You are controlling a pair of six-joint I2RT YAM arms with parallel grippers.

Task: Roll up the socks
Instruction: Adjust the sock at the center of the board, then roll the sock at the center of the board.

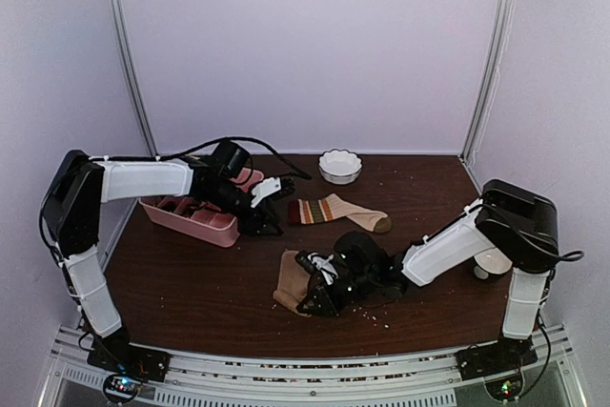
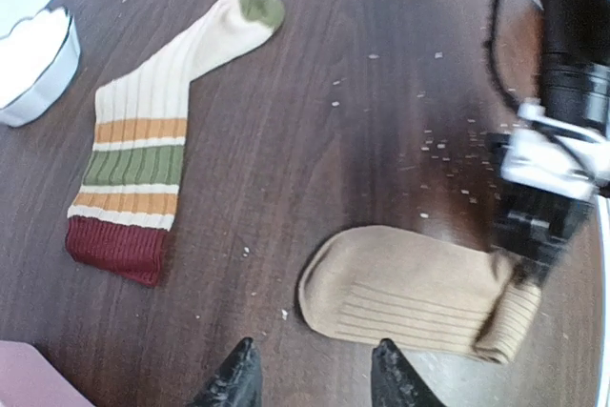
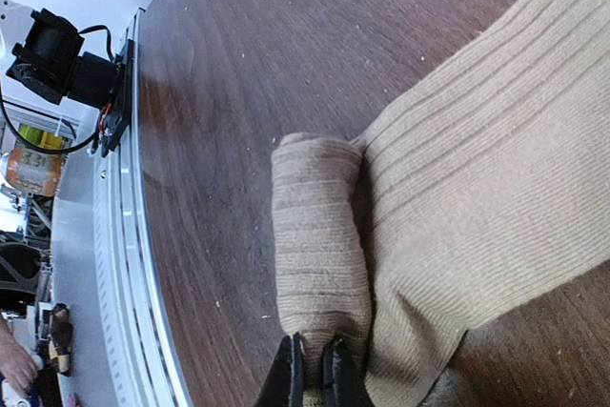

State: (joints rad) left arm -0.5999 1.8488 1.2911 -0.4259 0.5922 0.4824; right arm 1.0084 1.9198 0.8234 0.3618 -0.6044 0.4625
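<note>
The plain tan sock [image 1: 289, 283] lies flat near the table's front middle, one end folded into a short roll [image 3: 319, 245]. My right gripper [image 3: 313, 366] is shut on that rolled end, its two fingertips pinching the knit; it is low over the sock [image 1: 319, 291]. The striped sock [image 1: 335, 212] lies flat further back, with a dark red cuff and an olive toe [image 2: 143, 140]. My left gripper [image 2: 315, 374] hangs open above bare table between the two socks, holding nothing, with the tan sock [image 2: 410, 293] just ahead of its right fingertip.
A pink compartment tray [image 1: 191, 218] sits at the left under the left arm, its corner showing in the left wrist view [image 2: 24, 378]. At the back stands a white scalloped bowl [image 1: 340, 166]. Crumbs dot the dark wood. The table's front rail [image 3: 114, 235] runs close to the roll.
</note>
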